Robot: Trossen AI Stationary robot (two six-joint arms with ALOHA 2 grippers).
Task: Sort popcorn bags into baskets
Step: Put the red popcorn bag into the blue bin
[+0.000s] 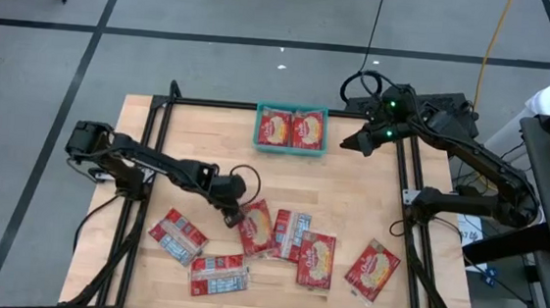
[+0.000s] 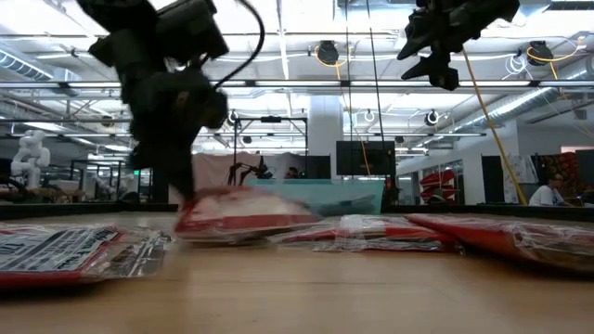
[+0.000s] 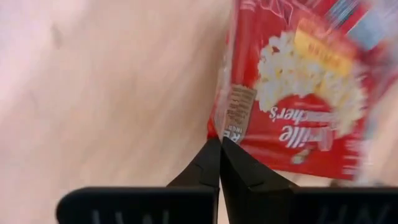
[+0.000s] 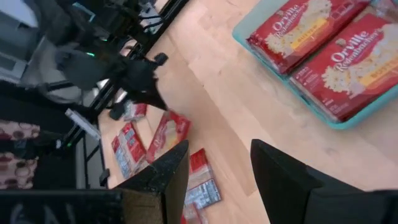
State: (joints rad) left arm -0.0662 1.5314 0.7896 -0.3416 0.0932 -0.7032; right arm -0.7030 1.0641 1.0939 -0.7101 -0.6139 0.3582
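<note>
Step in hand: we judge this to be the pick-up of the next packet; the left hand (image 1: 232,213) has its fingers pressed together on the corner edge of a red popcorn bag (image 1: 255,227) near the middle of the worktop (image 1: 350,194).
Grip: the left wrist view shows the two dark fingers (image 3: 211,165) meeting on the bag's seam, with the printed face just beyond them.
Bag's attitude: in the low view the held bag (image 2: 243,215) looks tipped up at the pinched end, though we cannot tell if it is clear of the wood.
Other bags: five more lie spread along the worktop's near edge, some with pale backs up.
Basket: the teal tray (image 1: 291,148) sits at the middle of the far edge, already holding two bags side by side.
Right hand: the right hand (image 1: 363,142) hangs beside the tray's right end, fingers apart, holding nothing.
Next move: we would lift, carry toward the far edge and release over the tray, watching that so thin a pinch does not slip.
</note>
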